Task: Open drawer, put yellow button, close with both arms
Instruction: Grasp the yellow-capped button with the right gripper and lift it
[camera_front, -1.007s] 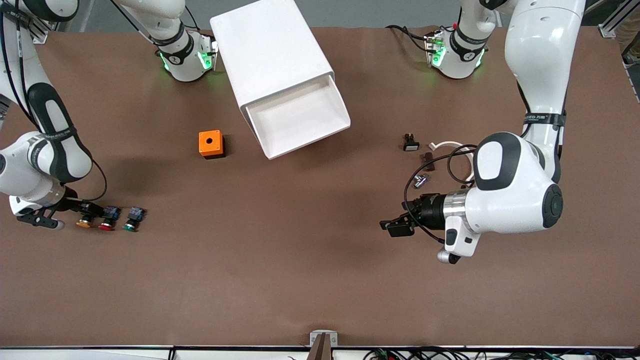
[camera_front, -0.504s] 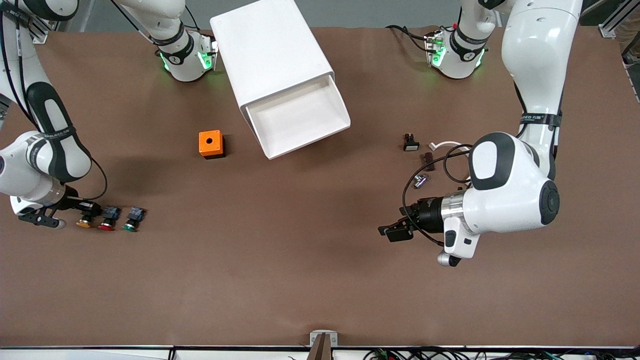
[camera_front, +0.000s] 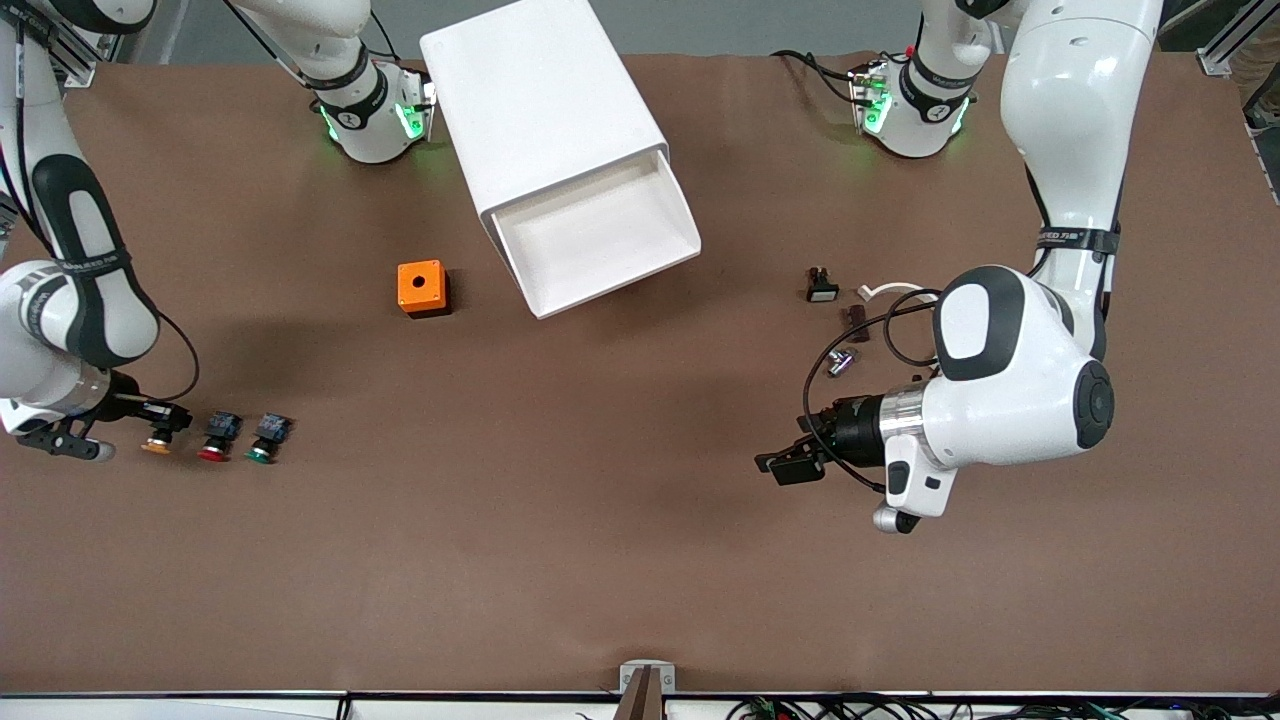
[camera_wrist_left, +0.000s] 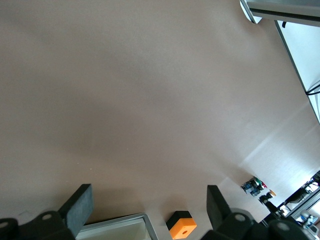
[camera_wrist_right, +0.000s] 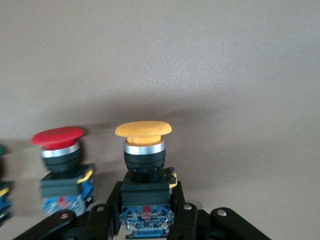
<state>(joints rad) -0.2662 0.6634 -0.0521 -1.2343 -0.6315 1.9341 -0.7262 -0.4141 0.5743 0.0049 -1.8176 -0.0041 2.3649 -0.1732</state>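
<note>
buttons: 3 (one per colour) | right claw (camera_front: 150, 428) grips yellow button (camera_wrist_right: 143, 131) | left claw (camera_wrist_left: 147, 212) wide | drawer (camera_front: 598, 235): 1 open

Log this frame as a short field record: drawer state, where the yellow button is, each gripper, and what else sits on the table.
drawer: top drawer of the white cabinet pulled out, nothing in it
yellow button: clamped in the right gripper, beside the red button and green button
right gripper: shut on the yellow button at the right arm's end of the table
left gripper: open, holding nothing, waiting over bare table
other items: orange box; small parts near the left arm
</note>
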